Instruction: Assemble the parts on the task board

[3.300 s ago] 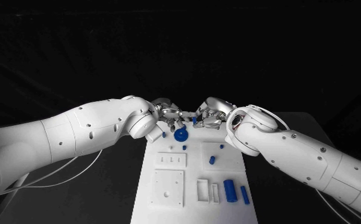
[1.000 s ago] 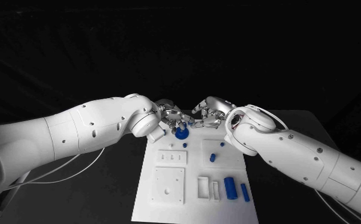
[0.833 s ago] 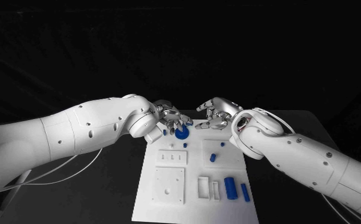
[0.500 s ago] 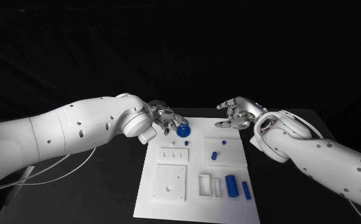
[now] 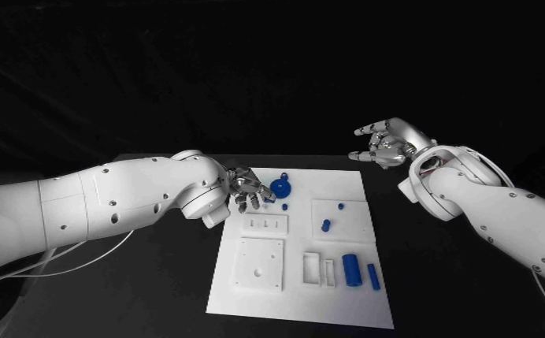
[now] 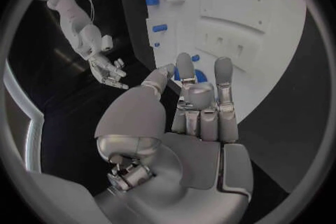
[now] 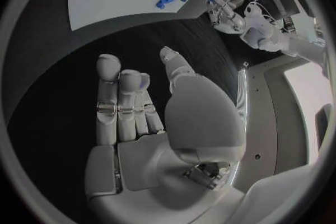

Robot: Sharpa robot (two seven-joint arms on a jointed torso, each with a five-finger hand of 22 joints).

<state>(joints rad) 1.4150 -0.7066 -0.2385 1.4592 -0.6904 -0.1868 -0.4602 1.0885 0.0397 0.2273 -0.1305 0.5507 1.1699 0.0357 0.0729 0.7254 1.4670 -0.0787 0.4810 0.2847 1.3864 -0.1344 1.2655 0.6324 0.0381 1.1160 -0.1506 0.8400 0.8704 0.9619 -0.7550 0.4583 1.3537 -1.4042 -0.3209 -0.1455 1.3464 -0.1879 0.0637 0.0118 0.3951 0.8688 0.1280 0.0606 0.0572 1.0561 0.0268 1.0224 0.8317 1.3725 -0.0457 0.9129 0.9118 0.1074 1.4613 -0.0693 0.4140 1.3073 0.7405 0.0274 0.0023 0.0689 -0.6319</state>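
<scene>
Left hand (image 5: 243,188): fingers curled, empty, beside the blue gear (image 5: 279,188) on the task board (image 5: 298,306).
Right hand (image 5: 387,143): fingers apart, empty; its wrist view shows bare table (image 7: 63,78) beneath.

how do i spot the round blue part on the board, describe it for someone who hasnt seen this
Start at the white task board in the middle of the black table and go to its far end, beside the left hand. The round blue part sits there, a flat disc, while the other blue parts nearby are tiny pegs or long cylinders.
</scene>
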